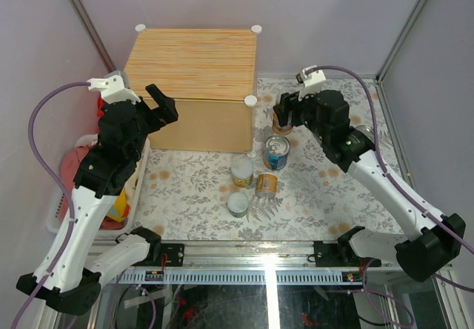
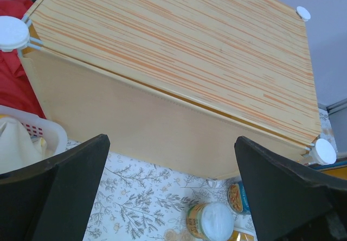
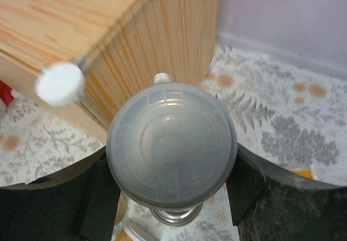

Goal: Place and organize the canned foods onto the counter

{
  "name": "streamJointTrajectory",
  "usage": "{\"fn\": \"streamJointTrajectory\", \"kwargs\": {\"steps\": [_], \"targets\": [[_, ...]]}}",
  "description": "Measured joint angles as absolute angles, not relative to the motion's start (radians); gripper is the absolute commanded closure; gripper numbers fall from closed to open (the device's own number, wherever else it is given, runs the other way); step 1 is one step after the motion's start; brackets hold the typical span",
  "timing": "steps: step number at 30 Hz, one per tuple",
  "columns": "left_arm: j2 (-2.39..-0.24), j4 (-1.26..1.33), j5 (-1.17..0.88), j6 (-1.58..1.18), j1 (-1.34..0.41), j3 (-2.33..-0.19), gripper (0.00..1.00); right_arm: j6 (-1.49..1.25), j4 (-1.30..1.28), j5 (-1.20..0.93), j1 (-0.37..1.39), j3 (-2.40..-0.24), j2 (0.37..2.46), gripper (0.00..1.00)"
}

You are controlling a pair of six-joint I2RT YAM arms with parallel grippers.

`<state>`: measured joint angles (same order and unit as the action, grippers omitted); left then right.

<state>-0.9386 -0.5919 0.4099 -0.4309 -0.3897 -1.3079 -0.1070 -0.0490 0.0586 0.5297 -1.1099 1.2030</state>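
Observation:
My right gripper (image 1: 284, 118) is shut on a canned food with a grey plastic lid (image 3: 172, 143), held upright just off the counter's (image 1: 192, 62) front right corner knob (image 3: 60, 83). On the floral mat stand a blue can (image 1: 276, 153), two white-lidded cans (image 1: 242, 172) (image 1: 238, 203) and an orange can (image 1: 266, 184). My left gripper (image 1: 159, 103) hangs open and empty in front of the counter's left front. In the left wrist view a yellow can (image 2: 214, 219) and a blue can (image 2: 238, 197) show below the counter's striped top (image 2: 179, 40).
A white basket (image 1: 63, 195) with red and yellow clothes sits at the left, beside my left arm. Another silvery can top (image 1: 363, 131) peeks out behind my right arm. Purple walls close in the back and sides.

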Motion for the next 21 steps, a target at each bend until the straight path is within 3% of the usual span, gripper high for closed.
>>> {"fn": "streamJointTrajectory", "kwargs": {"steps": [9, 21], "targets": [[-0.916, -0.593, 0.411, -0.431, -0.369, -1.269, 0.00, -0.065, -0.084, 0.042, 0.530, -1.406, 1.266, 1.00], [-0.903, -0.591, 0.418, -0.431, -0.339, -1.258, 0.00, -0.040, -0.081, -0.008, 0.530, -1.944, 1.667, 1.00]]}}
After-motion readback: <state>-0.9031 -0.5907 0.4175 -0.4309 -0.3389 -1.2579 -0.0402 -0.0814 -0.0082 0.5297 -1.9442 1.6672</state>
